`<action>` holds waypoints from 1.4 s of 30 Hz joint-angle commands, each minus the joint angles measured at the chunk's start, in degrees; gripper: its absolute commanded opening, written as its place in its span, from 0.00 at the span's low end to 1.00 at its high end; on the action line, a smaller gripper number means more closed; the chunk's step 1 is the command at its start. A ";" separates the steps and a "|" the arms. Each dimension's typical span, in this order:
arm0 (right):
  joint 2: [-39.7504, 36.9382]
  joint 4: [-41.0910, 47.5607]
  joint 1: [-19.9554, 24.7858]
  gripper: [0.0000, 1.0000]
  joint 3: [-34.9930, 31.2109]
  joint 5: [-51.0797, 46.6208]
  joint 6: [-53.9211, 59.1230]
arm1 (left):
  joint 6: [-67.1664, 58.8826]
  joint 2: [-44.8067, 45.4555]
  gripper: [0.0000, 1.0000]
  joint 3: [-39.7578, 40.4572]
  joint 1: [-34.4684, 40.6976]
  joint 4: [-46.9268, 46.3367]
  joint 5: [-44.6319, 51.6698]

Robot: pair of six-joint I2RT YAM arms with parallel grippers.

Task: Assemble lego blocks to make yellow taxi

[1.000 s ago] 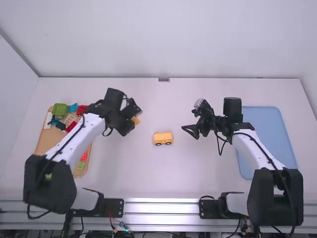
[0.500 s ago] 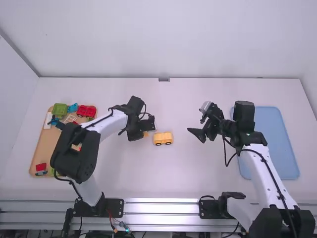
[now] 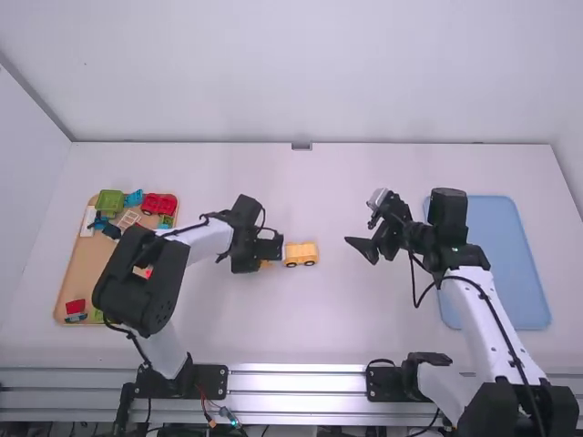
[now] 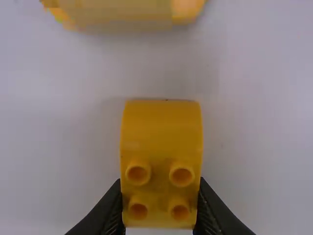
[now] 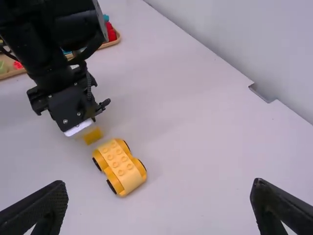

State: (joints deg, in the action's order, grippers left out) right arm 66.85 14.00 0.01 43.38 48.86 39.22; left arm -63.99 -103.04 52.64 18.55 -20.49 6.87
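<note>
L gripper point(image 3: 260, 250) is approx. at 9 o'clock from the yellow LEGO car base point(image 3: 301, 254), fingers pinching a yellow 4-stud curved block point(image 4: 161, 142), 1 pad on each side of its studded end; rounded end sticks out toward the base. Block & base v. close but apart, w/ a strip of white table point(image 3: 273, 337) btwn. Can't tell if block touches table.

Base is upright, studs up, on its blk wheels, approx. mid-table, long axis running 9 to 3 o'clock in the high view.

R gripper point(image 3: 358, 218) at 2 o'clock from base, well apart from it; fingers spread wide, nothing btwn them.

Tan tray point(image 3: 82, 264) far off at 9 o'clock from base, holds assorted pcs: green block point(image 3: 110, 202) near its 11 o'clock corner, red block point(image 3: 159, 204) near its 1 o'clock corner, another red pc. point(image 3: 76, 307) near its 7 o'clock corner. Blue tray point(image 3: 506, 264) at 3 o'clock, beyond R gripper.
</note>
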 commanded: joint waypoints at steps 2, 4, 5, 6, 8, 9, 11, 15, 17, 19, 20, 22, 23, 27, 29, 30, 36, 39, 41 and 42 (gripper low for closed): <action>0.07 -0.22 -0.04 0.98 -0.70 0.33 0.26 | 2.82 0.28 0.27 -2.12 -0.26 2.08 0.15; 0.28 -0.15 -0.07 0.98 -0.72 0.35 0.26 | 4.48 0.39 0.37 -2.19 -0.48 3.06 0.92; 0.28 -0.02 -0.04 0.98 -0.72 0.33 0.26 | 4.15 0.55 0.53 -2.19 -1.16 3.06 2.21; 0.28 0.00 -0.04 0.98 -0.72 0.35 0.28 | 4.02 0.68 0.62 -2.19 -1.66 2.99 3.37; 0.28 -0.04 -0.04 0.98 -0.72 0.35 0.31 | 1.92 0.79 0.88 -2.19 -3.48 2.97 7.93; 0.28 -0.13 -0.04 0.98 -0.72 0.35 0.31 | -0.85 0.79 0.91 -2.16 -4.72 2.21 11.02; 0.28 -0.22 -0.04 0.98 -0.72 0.31 0.28 | -4.07 0.79 0.99 -2.05 -6.01 1.03 13.90; 0.28 -0.04 -0.04 0.98 -0.72 -0.31 0.26 | -9.05 0.79 0.99 -2.14 -11.04 0.44 22.82; 0.28 -0.07 -0.04 0.98 -0.72 -0.22 0.24 | -12.94 0.76 0.99 -2.45 -14.05 0.98 31.91; 0.28 -0.09 -0.13 0.98 -0.72 -0.33 0.26 | -15.58 0.70 0.99 -3.56 -15.39 2.97 38.21; 0.28 -0.13 -0.46 0.98 -0.72 -0.31 0.31 | -16.61 0.59 0.99 -4.96 -16.04 5.51 41.05; 0.28 -0.24 -1.16 0.98 -0.72 -0.44 0.28 | -15.34 0.59 0.99 -7.61 -16.50 11.02 42.23; 0.28 -0.24 -1.55 0.98 -0.72 -0.96 0.28 | -12.33 0.59 0.99 -9.35 -16.68 15.08 42.23; 0.28 -0.28 -3.61 0.98 -0.72 -3.48 0.26 | 1.70 0.59 0.99 -15.52 -16.39 30.45 43.41; 0.28 -0.52 -5.22 0.98 -0.72 -4.11 0.74 | 8.20 0.59 0.99 -19.56 -16.33 39.67 43.69; 0.28 -0.48 -5.49 0.98 -0.72 -3.91 1.07 | 8.66 0.59 0.99 -19.85 -16.35 40.26 43.69; 0.28 -1.05 -8.92 0.98 -3.96 -1.79 10.16 | 8.90 -0.72 0.99 -22.18 -19.69 43.43 49.35; 1.33 -9.40 -10.25 0.98 -9.92 4.39 12.59 | 6.36 -3.10 0.99 -20.46 -22.14 40.92 53.09; 3.32 -16.92 -10.43 0.98 -13.25 7.19 10.27 | 4.15 -4.79 0.99 -19.21 -22.91 39.52 55.23; 5.42 -23.12 -10.58 0.98 -15.41 8.52 7.50 | 2.54 -6.36 0.99 -18.16 -23.08 38.93 55.80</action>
State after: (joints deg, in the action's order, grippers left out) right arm 69.32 -5.93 -10.39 30.98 51.96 48.45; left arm -58.22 -107.24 32.80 -3.97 19.05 57.45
